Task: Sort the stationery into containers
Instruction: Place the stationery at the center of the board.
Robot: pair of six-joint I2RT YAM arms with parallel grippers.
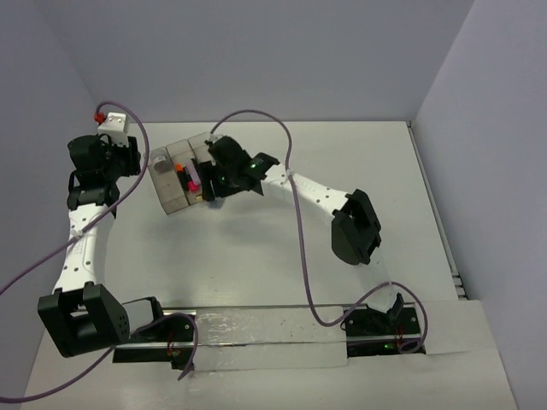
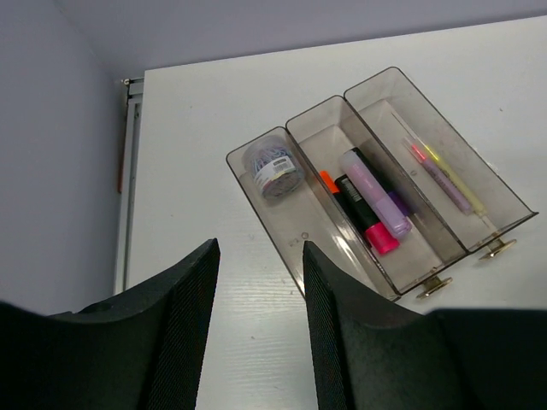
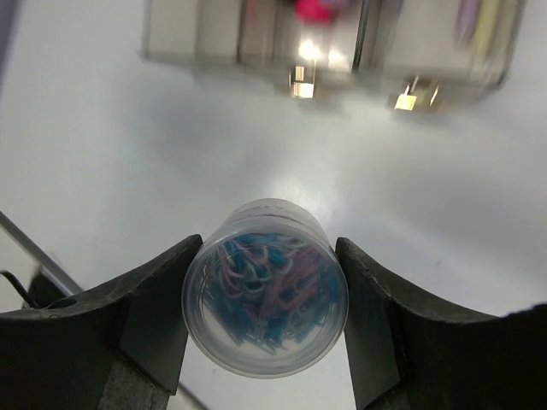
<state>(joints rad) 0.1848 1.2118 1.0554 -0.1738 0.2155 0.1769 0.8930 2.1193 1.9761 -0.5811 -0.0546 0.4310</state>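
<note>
The containers (image 2: 301,237) are three smoky clear bins in a row (image 1: 168,190). The left bin holds a round clear tub of paper clips (image 2: 273,167). Orange (image 2: 328,182), lilac (image 2: 373,193) and pink-red (image 2: 382,240) markers lie in the middle bin, and thin yellow and pink sticks (image 2: 444,175) in the right one. My left gripper (image 2: 259,249) is open and empty over bare table beside the left bin (image 1: 120,161). My right gripper (image 3: 267,248) is shut on a second round tub of blue and pink clips (image 3: 265,299), in front of the bins' gold-knobbed ends (image 1: 210,188).
The table's edge with a metal strip (image 2: 130,171) runs close to the left of the bins, against the grey wall. A purple cable (image 1: 295,213) loops over the right arm. A metal rail (image 1: 256,329) spans the near edge between the arm bases.
</note>
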